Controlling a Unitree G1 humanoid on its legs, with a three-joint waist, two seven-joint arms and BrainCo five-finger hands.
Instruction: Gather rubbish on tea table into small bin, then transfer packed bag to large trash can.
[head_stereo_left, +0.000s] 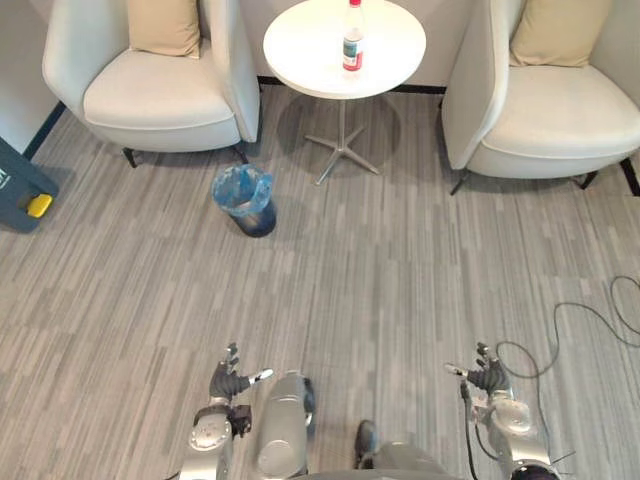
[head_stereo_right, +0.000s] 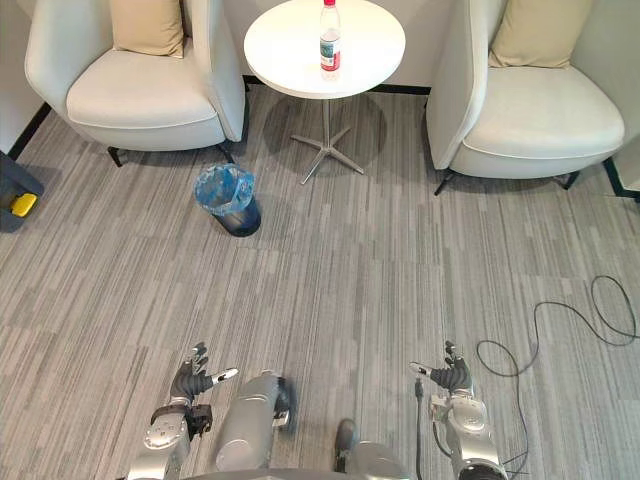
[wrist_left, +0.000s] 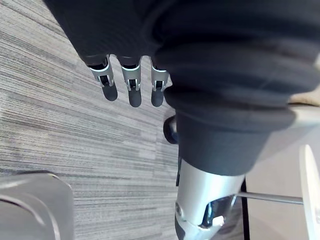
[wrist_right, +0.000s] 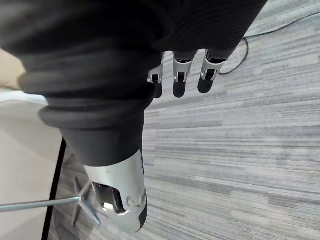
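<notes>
Left hand (head_stereo_left: 232, 382): we hold it low at the near left over the carpet (head_stereo_left: 400, 280), fingers (wrist_left: 130, 87) straight and apart, with nothing in it.
Bin (head_stereo_left: 247, 203): a small dark bin stands on the carpet near the table's foot, beside the left armchair (head_stereo_left: 150, 95). A blue bag (head_stereo_left: 238, 186) lines it, with the edge folded over the rim.
Bag handling: we judge it to be thin, soft film that is light and easy to tear. We would gather it at the rim, bunch the edge and lift straight up.
Table (head_stereo_left: 295, 55): round and white on one thin leg, it stands between the left armchair and the right armchair (head_stereo_left: 560, 115), well apart from both hands.
Bottle (head_stereo_left: 352, 40): it stands upright toward the table's front edge, clear with a red cap and a label band. We cannot tell how full it is.
Bottle handling: we judge it to be light, smooth plastic with thin walls that give under a squeeze. Being tall and narrow, it would tip at a nudge. We would wrap the fingers round the label band with the thumb opposite, pressing gently.
Right hand (head_stereo_left: 487, 377): it is low at the near right over the carpet, fingers (wrist_right: 180, 80) straight and relaxed, empty.
</notes>
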